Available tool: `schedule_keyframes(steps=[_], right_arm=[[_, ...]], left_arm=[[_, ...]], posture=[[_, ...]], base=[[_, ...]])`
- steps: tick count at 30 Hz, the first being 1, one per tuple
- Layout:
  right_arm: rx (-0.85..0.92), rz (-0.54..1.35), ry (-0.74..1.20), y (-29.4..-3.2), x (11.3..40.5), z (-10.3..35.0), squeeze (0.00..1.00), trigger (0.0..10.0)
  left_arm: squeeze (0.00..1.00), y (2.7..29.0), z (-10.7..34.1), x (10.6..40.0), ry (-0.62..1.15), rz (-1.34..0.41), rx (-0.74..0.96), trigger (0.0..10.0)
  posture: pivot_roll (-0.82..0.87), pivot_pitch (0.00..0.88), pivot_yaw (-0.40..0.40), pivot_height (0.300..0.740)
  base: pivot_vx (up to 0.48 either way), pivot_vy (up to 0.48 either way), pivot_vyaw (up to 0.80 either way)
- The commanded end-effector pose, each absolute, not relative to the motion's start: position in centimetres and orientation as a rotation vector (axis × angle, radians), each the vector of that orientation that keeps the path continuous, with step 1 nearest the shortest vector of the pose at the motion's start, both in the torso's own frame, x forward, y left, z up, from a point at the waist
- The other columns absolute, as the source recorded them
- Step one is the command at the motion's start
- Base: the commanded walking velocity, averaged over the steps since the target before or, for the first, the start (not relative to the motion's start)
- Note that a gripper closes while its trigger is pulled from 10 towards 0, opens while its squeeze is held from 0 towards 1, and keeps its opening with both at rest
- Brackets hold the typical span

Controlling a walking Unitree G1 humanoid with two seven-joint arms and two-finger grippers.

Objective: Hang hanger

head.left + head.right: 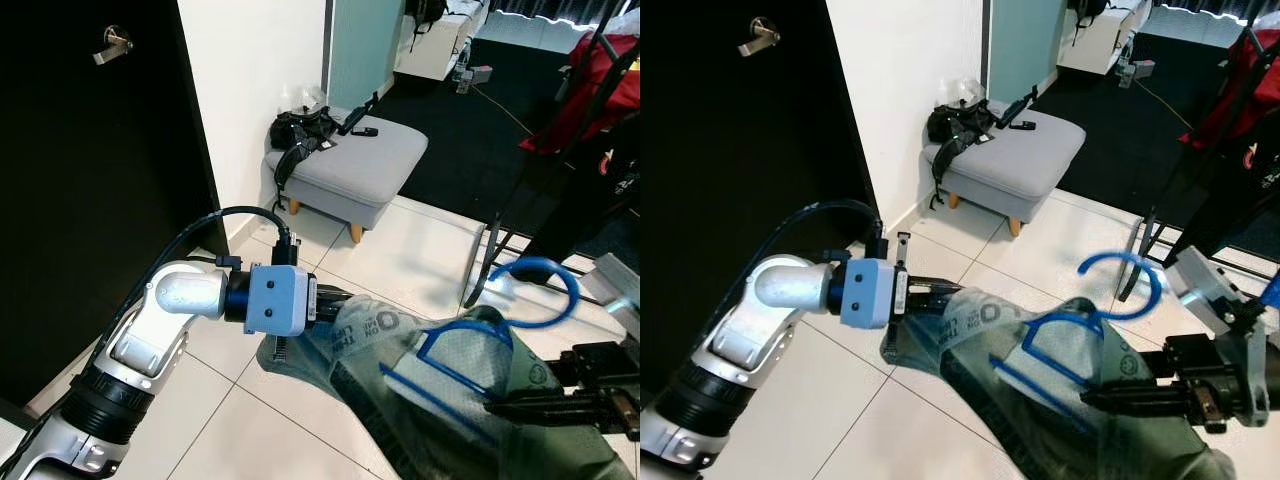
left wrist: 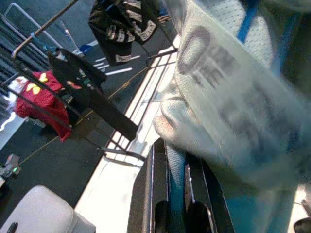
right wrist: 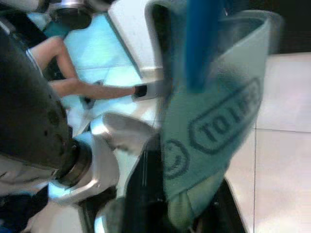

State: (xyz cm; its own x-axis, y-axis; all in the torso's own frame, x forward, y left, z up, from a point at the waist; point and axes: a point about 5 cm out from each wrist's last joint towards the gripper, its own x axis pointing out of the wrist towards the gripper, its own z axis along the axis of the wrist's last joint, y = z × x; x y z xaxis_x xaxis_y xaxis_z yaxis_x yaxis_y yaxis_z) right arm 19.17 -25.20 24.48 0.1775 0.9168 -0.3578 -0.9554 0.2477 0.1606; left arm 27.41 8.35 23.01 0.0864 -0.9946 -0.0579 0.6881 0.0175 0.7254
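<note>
The head views are bright and sharp. A shiny glare is seen on the white tiled floor (image 1: pixel 420 255). The tall black door (image 1: pixel 90 190) is left very dark. Both wrist views are blurred, and the pale green printed cloth (image 2: pixel 243 97) is smeared.

A glossy blue plastic hanger (image 1: pixel 520 300) carries a soft grey-green printed cloth garment (image 1: pixel 400 380) above smooth, shiny white floor tiles (image 1: pixel 400 250), near a matt grey fabric-covered footstool (image 1: pixel 350 165) on wooden legs.
</note>
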Motion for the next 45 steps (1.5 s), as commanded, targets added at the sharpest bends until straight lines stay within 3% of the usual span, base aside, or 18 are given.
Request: schedule_keyframes(steps=[1, 5, 6, 7, 8, 22, 25, 27, 29, 38, 40, 41, 43, 44, 45], right_arm=[[-0.110, 1.318, 0.424, -25.2, 19.3, 24.2, 0.00, 0.0], [-0.115, 1.290, 0.411, -25.4, 19.5, 24.2, 0.00, 0.0], [-0.111, 1.283, 0.404, -25.3, 19.4, 24.1, 0.00, 0.0], [-0.111, 1.283, 0.404, -25.3, 19.4, 24.1, 0.00, 0.0], [-0.107, 1.277, 0.398, -25.3, 19.4, 24.1, 0.00, 0.0], [-0.074, 1.200, 0.333, -25.1, 19.9, 23.4, 0.00, 0.0], [-0.087, 0.863, 0.283, -27.4, 21.1, 21.6, 0.00, 0.0], [-0.087, 0.863, 0.283, -27.4, 21.1, 21.6, 0.00, 0.0], [-0.076, 0.656, 0.271, -28.9, 21.4, 20.2, 0.00, 0.0], [-0.081, 0.396, 0.279, -31.2, 21.9, 18.8, 0.00, 0.0], [-0.102, 0.237, 0.279, -32.7, 22.7, 18.1, 0.00, 0.0], [-0.095, 0.147, 0.272, -33.2, 23.0, 17.4, 0.00, 2.4], [-0.091, 0.085, 0.266, -33.5, 23.3, 16.9, 0.00, 2.4], [-0.069, -0.013, 0.255, -32.4, 23.9, 14.8, 0.00, 10.0], [-0.069, -0.013, 0.255, -32.4, 23.9, 14.8, 0.00, 10.0]], left_arm=[[0.00, 7.8, 23.4, 27.1, -0.600, -1.446, 0.702, 10.0], [0.00, 7.9, 23.2, 27.2, -0.580, -1.441, 0.691, 10.0], [0.33, 8.0, 23.1, 27.3, -0.558, -1.443, 0.681, 10.0], [0.33, 8.0, 23.1, 27.3, -0.558, -1.443, 0.681, 10.0], [1.00, 8.1, 22.9, 27.3, -0.541, -1.448, 0.669, 10.0], [1.00, 10.1, 22.3, 29.2, -0.437, -1.320, 0.630, 10.0], [1.00, 16.3, 21.4, 31.8, -0.307, -0.993, 0.533, 10.0], [1.00, 16.3, 21.4, 31.8, -0.307, -0.993, 0.533, 10.0], [1.00, 19.9, 20.4, 31.9, -0.239, -0.813, 0.422, 10.0], [1.00, 23.9, 18.6, 31.5, -0.172, -0.583, 0.195, 10.0], [1.00, 24.8, 17.2, 31.9, -0.128, -0.468, 0.096, 10.0], [0.00, 24.9, 16.1, 31.9, -0.093, -0.411, 0.052, 10.0], [0.00, 25.0, 15.2, 32.0, -0.070, -0.374, 0.025, 10.0], [0.00, 24.5, 12.1, 31.6, 0.017, -0.288, -0.042, 10.0], [0.00, 24.5, 12.1, 31.6, 0.017, -0.288, -0.042, 10.0]], posture=[[-0.07, 0.111, -0.008, 0.740], [-0.07, 0.112, -0.008, 0.740], [-0.07, 0.112, -0.008, 0.740], [-0.07, 0.112, -0.008, 0.740], [-0.07, 0.112, -0.008, 0.740], [-0.07, 0.118, -0.003, 0.740], [-0.08, 0.123, 0.004, 0.740], [-0.08, 0.123, 0.004, 0.740], [-0.07, 0.124, 0.009, 0.740], [-0.07, 0.136, 0.018, 0.740], [-0.06, 0.140, 0.022, 0.740], [-0.06, 0.138, 0.021, 0.740], [-0.06, 0.138, 0.021, 0.740], [-0.06, 0.138, 0.026, 0.740], [-0.06, 0.138, 0.026, 0.740]], base=[[0.000, 0.000, 0.00], [0.000, 0.000, 0.00], [0.000, 0.000, 0.00], [0.000, 0.000, 0.00], [0.000, 0.000, 0.00], [0.000, 0.000, 0.00], [0.000, 0.000, 0.00], [0.000, 0.000, 0.00], [0.000, 0.000, 0.00], [0.000, 0.000, 0.00], [0.000, 0.000, 0.00], [0.000, 0.000, 0.00], [0.000, 0.000, 0.00], [0.000, 0.000, 0.00], [0.000, 0.000, 0.00]])
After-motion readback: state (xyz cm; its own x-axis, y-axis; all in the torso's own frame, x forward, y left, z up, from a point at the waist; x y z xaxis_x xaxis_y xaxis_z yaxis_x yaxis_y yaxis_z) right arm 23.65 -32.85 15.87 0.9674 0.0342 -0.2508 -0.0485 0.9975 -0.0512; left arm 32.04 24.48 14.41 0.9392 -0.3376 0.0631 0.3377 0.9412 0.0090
